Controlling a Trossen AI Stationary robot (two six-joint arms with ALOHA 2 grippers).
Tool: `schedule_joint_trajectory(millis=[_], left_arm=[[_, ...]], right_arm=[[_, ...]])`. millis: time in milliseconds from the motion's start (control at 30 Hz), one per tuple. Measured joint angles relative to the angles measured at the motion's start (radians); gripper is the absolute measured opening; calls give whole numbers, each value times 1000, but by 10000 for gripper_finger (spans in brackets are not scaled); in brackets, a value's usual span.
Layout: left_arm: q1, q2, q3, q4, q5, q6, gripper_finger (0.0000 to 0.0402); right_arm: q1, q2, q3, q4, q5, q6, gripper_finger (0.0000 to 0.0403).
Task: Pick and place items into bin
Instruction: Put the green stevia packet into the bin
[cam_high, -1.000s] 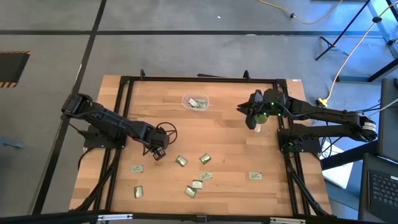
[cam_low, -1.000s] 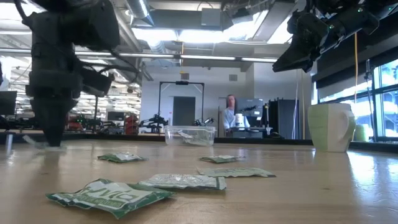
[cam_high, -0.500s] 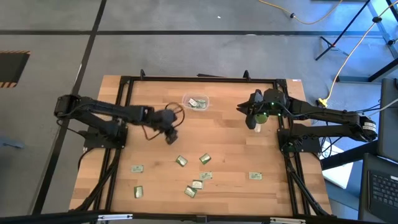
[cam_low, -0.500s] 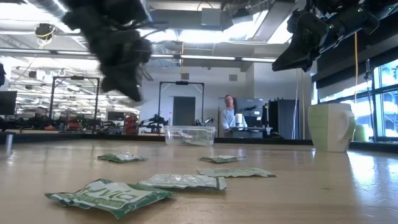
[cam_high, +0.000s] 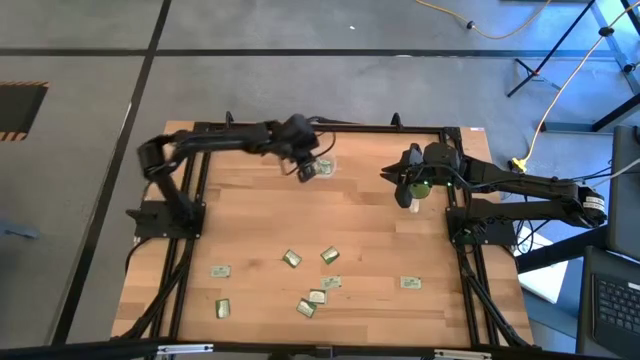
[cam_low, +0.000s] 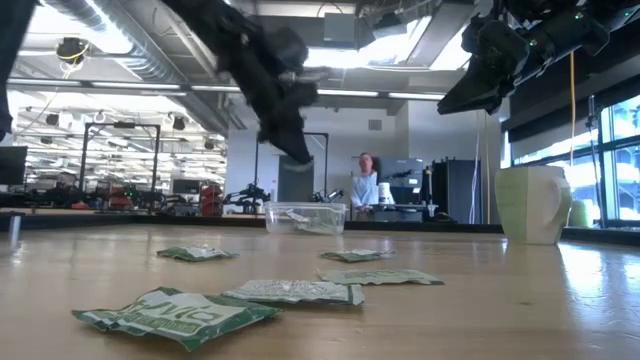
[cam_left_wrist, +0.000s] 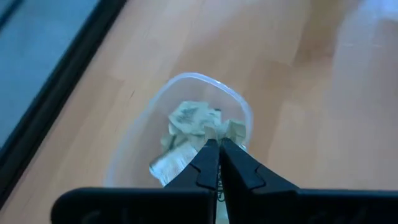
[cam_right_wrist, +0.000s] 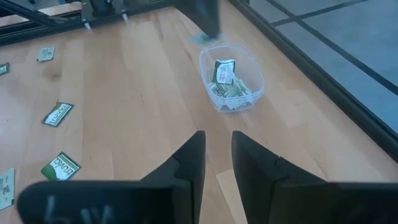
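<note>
My left gripper hangs over the clear bin near the table's far edge, its fingers shut on a pale packet; it also shows in the low view and in its wrist view. The bin holds a few packets and stands flat on the wood. Several more packets lie flat toward the near edge. My right gripper waits open in the air at the table's right. My left gripper pinches a packet between its two shut fingers, pointing down from above. Only a pale scrap shows past the fingertips, so the part held cannot be told. The packet is lifted clear, above the bin's open top.
A pale green cup stands at the table's right, below the right arm. Loose packets lie spread over the near half. A black frame rims the table. A person stands in the room beyond.
My left gripper has risen from the wood at the table's left-middle and swung toward the far edge, ending above the bin. The loose packets near the front have stayed where they were.
</note>
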Motion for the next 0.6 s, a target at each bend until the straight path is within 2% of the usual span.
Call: schedule_joint_trajectory(millis=[200,300,433,600], left_arm=[[63,192,115,-47,23,71,3],[73,250,136,-73,21,87,4],[75,279,138,-73,20,87,14],[71,260,138,-76,17,83,45]], right_arm=[[0,0,0,-1,0,5,83],[0,0,0,-2,0,5,83],[0,0,0,-3,0,6,83],[0,0,0,-4,0,5,83]])
